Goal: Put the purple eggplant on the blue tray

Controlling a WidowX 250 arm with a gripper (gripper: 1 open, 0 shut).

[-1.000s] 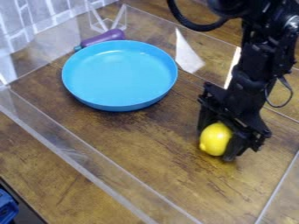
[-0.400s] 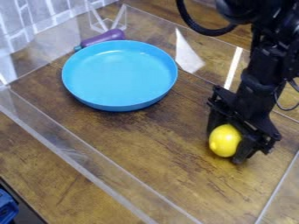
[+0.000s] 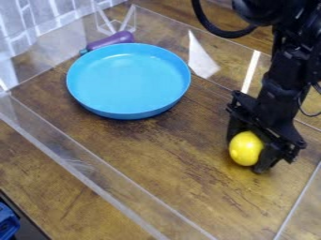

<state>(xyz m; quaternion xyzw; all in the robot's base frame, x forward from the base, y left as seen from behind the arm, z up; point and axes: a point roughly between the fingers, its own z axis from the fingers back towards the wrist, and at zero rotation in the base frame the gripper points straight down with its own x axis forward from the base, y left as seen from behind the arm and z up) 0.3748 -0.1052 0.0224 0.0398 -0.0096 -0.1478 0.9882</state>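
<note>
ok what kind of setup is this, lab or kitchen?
Likely a lab test cell: a wooden tabletop fenced by clear plastic walls, with toy props, a blue tray, a lemon and a purple eggplant.

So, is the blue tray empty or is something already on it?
Empty. The blue tray shows only bare blue inside; the purple eggplant lies outside, behind its far rim, and the lemon is far off.

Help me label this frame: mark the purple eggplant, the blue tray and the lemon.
purple eggplant (image 3: 113, 39): camera view, middle of its body.
blue tray (image 3: 81, 97): camera view, near-left rim.
lemon (image 3: 245, 148): camera view, centre of its yellow face.
</note>
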